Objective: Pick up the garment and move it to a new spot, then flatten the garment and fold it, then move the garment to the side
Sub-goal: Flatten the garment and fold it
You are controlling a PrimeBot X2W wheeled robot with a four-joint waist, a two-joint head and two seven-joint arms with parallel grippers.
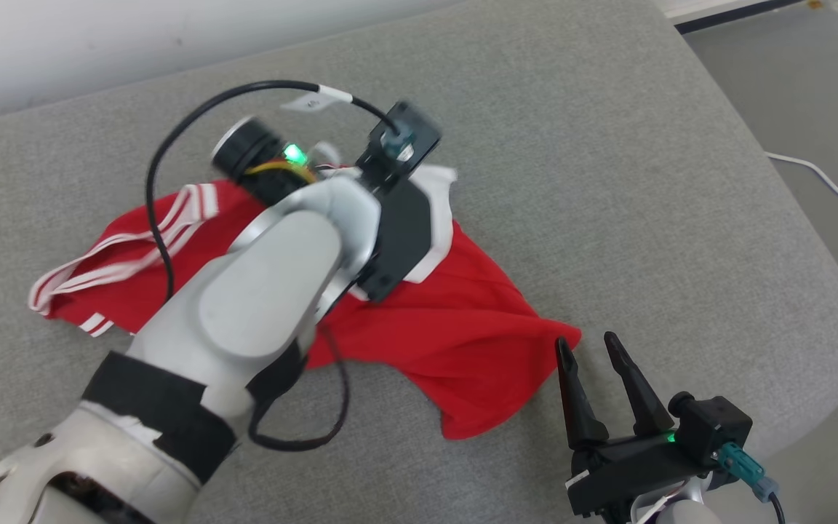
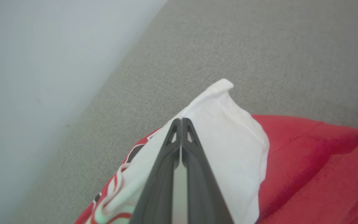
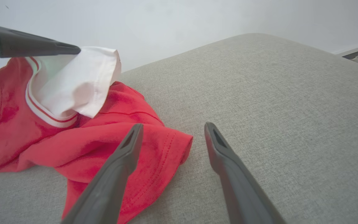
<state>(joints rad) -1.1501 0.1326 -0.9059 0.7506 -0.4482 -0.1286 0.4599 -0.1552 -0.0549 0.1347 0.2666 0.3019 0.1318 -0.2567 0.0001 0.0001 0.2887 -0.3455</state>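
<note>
The garment is a red shirt with white striped trim and a white panel, lying crumpled on the grey cushion. My left arm reaches over it, and its wrist hides the fingers in the head view. In the left wrist view my left gripper is shut, pinching the white panel of the garment. The right wrist view shows the left gripper holding that white flap raised above the red garment. My right gripper stands open beside the garment's near right corner, and the right gripper has nothing between its fingers.
The cushion's rounded edge falls off at the right to a grey floor, where a white cable lies. A pale wall runs behind the cushion. Bare cushion stretches to the right of the garment and beyond it.
</note>
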